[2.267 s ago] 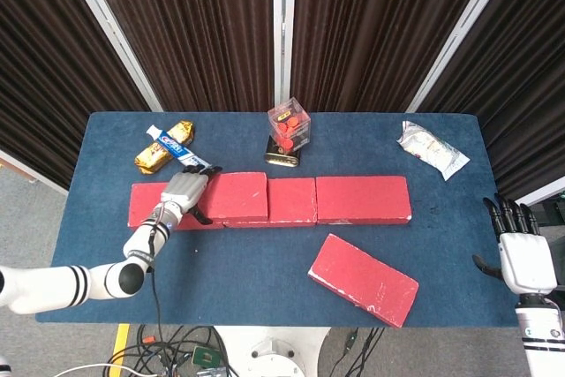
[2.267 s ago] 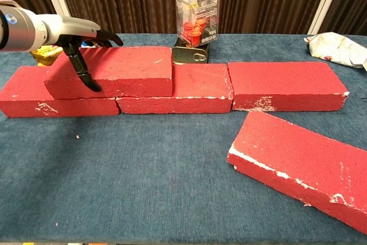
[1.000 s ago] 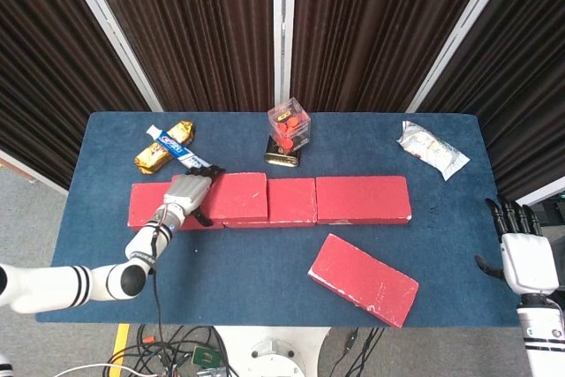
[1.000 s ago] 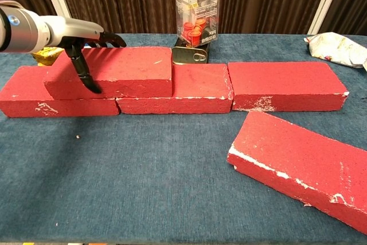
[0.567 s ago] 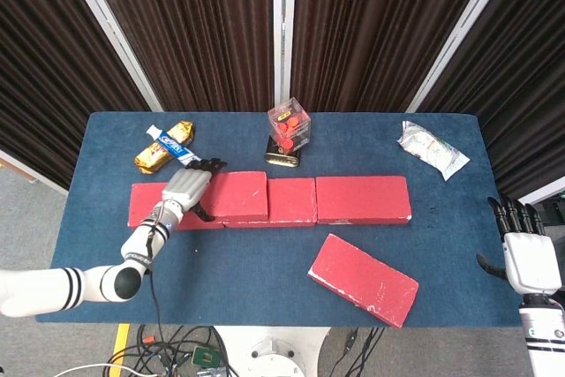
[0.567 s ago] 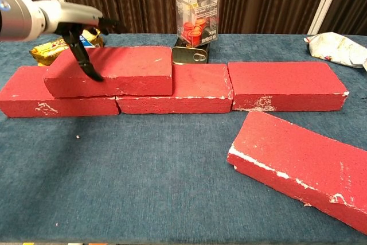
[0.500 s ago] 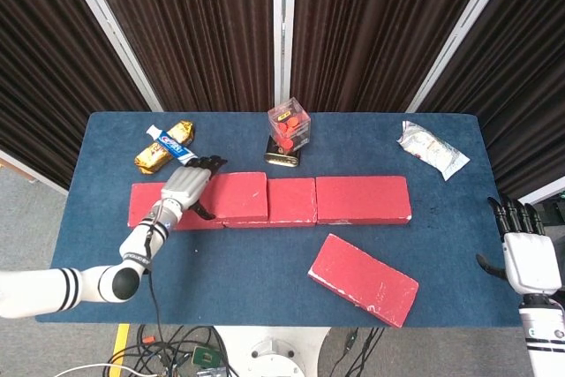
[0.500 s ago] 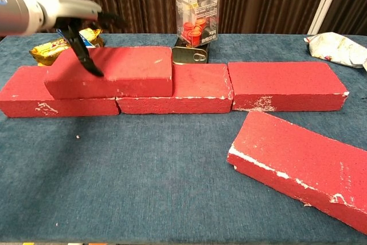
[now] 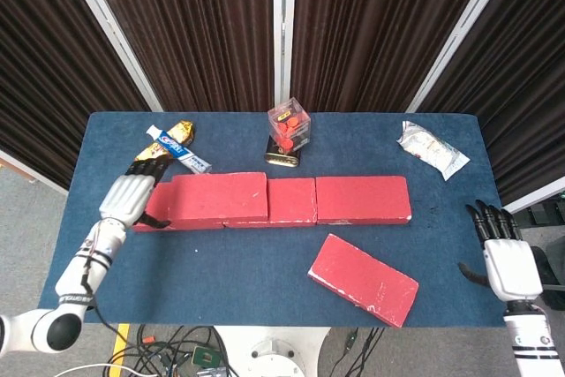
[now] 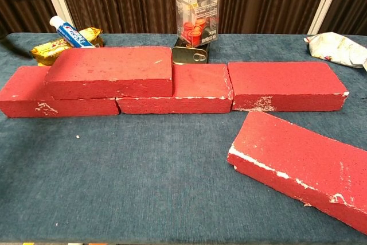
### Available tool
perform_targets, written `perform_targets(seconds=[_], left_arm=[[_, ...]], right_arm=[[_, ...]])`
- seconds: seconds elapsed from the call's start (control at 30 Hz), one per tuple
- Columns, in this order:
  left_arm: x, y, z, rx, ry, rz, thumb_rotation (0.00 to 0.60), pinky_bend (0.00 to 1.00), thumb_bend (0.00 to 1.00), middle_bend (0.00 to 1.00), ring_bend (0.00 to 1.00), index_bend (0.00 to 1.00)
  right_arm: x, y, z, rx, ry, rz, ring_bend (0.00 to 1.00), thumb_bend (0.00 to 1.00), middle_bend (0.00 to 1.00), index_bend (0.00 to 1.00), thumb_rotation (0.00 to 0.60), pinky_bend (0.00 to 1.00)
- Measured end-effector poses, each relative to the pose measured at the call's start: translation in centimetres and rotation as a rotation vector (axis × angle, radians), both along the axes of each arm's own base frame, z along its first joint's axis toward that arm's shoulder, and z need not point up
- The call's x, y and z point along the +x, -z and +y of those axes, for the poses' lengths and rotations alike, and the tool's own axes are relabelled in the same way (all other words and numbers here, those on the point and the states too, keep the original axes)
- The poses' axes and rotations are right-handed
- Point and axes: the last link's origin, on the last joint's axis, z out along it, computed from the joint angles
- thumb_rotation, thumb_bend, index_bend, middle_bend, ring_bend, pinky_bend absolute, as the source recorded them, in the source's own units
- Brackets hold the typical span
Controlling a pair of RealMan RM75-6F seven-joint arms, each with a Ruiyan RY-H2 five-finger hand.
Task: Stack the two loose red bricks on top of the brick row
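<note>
A row of red bricks (image 9: 362, 199) lies across the middle of the blue table (image 9: 238, 280). One red brick (image 9: 219, 196) rests on top of the row's left part, seen from the front in the chest view as the stacked brick (image 10: 109, 72). The other loose red brick (image 9: 364, 279) lies flat and slanted in front of the row's right end, also seen as the loose brick (image 10: 304, 164). My left hand (image 9: 131, 196) hovers by the row's left end, fingers apart, holding nothing. My right hand (image 9: 505, 258) is off the table's right edge, fingers spread and empty.
Behind the row stand a clear box of red pieces (image 9: 289, 124) and a flat tin (image 9: 282, 159). A toothpaste tube (image 9: 179, 149) and a yellow snack wrapper (image 9: 157, 154) lie at the back left. A white packet (image 9: 431, 149) lies at the back right.
My left hand has come off the stacked brick and drawn back to the left, leaving the chest view. The stacked brick stays on the row. My right hand has shifted slightly.
</note>
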Motion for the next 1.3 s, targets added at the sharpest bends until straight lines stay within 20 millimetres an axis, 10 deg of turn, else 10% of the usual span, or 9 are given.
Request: perform_targets(seconds=[0.47, 1.3], left_arm=[[-7.4, -2.4, -4.3, 0.0, -0.118, 0.004, 0.6, 0.0, 0.0, 0.0, 0.0, 0.0], [-9.6, -1.8, -4.8, -0.035, -0.145, 0.054, 0.6, 0.0, 0.0, 0.0, 0.0, 0.0]], right_arm=[[5.6, 6.2, 2.5, 0.127, -0.016, -0.175, 0.0, 0.0, 0.0, 0.0, 0.6, 0.0], [7.4, 13.1, 5.4, 0.245, -0.071, -0.136, 0.0, 0.0, 0.0, 0.0, 0.6, 0.0]])
